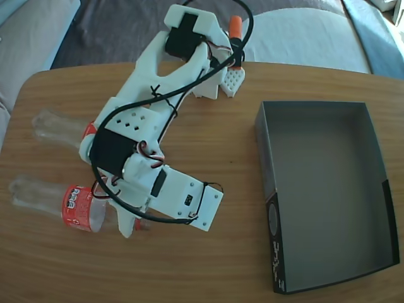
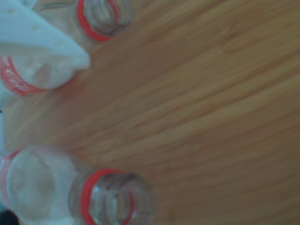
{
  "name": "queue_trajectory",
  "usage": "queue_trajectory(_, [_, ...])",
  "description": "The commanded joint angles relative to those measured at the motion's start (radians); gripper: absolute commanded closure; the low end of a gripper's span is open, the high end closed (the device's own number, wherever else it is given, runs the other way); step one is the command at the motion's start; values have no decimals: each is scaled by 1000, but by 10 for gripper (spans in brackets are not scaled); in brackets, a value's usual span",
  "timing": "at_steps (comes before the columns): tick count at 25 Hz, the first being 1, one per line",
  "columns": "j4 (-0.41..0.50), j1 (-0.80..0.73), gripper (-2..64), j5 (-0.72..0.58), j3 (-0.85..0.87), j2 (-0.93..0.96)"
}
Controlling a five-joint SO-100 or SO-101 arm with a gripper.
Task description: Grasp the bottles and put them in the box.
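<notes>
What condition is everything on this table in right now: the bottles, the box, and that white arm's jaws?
Upper bottle: lying on its side on the table, capless, outside the box.
Lower bottle: lying on its side, capless, red label showing, outside the box.
Box: open-topped, empty, sitting flat.
Gripper: down over the bottles; whether its jaws are open or shut cannot be told.

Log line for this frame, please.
arm: over bottles | bottles: lying on table, outside box | box: empty | gripper: above bottles, grip state unclear
</notes>
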Motion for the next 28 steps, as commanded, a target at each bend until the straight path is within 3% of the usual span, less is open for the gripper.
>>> queue_trajectory(1, [0,3,45,-61,-75,6])
queue_trajectory(10, [3,66,45,-173,-170,-61])
queue_trajectory(28, [-54,110,45,-244,-173,-109])
